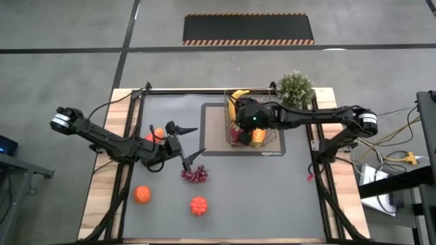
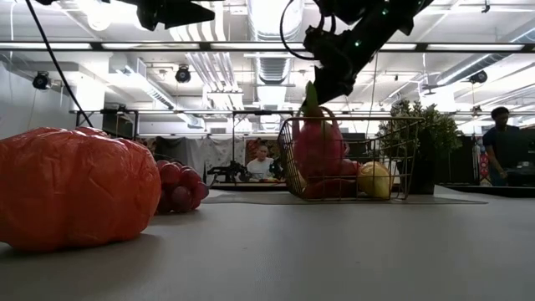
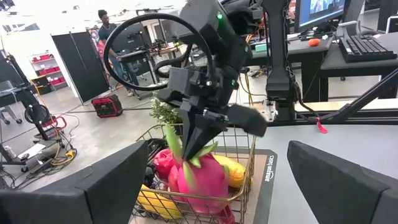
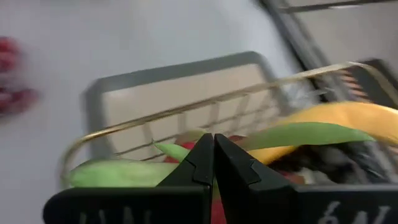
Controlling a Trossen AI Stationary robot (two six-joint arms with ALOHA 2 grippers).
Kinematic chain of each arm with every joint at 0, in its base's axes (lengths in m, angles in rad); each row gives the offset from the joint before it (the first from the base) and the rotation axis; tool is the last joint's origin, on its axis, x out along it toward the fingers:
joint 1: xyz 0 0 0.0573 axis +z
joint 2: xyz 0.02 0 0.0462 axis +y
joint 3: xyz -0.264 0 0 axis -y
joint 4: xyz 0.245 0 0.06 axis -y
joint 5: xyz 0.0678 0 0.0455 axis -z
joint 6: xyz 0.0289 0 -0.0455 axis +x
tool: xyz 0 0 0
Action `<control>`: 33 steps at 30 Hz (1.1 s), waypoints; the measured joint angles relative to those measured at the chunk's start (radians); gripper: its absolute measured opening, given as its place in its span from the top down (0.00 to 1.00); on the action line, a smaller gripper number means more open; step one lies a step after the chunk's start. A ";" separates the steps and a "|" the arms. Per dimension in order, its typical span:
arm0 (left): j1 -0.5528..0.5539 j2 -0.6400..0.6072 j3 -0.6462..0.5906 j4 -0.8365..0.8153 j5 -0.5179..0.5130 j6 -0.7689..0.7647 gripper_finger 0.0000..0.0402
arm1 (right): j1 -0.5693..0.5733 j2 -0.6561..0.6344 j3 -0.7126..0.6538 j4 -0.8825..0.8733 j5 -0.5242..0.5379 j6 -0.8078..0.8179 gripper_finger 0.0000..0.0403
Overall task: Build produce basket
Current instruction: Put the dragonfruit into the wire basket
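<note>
The wire basket (image 1: 276, 138) stands on a grey-brown mat and holds a banana (image 1: 238, 96), a yellow fruit (image 2: 374, 178) and a pink dragon fruit (image 3: 200, 180). My right gripper (image 3: 194, 144) hangs over the basket's left side, shut on the dragon fruit's green leaves. The dragon fruit stands upright inside the basket. Whether it rests on the fruit below, I cannot tell. My left gripper (image 1: 199, 140) stands open and level to the left of the basket, with nothing between its fingers. Red grapes (image 1: 194, 175) lie just near of it. My right gripper pinches the green leaf tips (image 3: 186, 155) at the dragon fruit's top between its two fingers. The fingers come slanting down from above and from the table's right. The fruit hangs upright below them inside the basket, its body against the basket's left wall (image 2: 288, 159).
A potted plant (image 1: 296, 87) stands behind the basket's right corner. An orange fruit (image 1: 142, 194) and a red-orange fruit (image 1: 198, 205) lie on the near left of the table. Two more fruits (image 1: 155, 134) lie behind my left arm. People are in the room beyond.
</note>
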 joint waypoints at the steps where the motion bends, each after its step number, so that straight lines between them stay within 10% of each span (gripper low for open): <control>1: 0.000 0.000 0.000 0.000 0.000 0.000 0.09 | 0.006 0.004 0.000 0.003 0.044 0.008 0.98; 8: 0.000 0.000 0.000 0.000 0.000 0.000 0.09 | 0.008 0.018 -0.017 0.069 0.243 0.251 0.98; 20: 0.000 0.000 0.000 0.001 0.000 -0.001 0.09 | 0.012 0.014 -0.044 0.181 0.239 0.249 0.96; 33: 0.000 0.000 0.000 -0.030 0.001 -0.027 0.09 | 0.012 -0.001 -0.044 0.177 0.239 0.260 0.57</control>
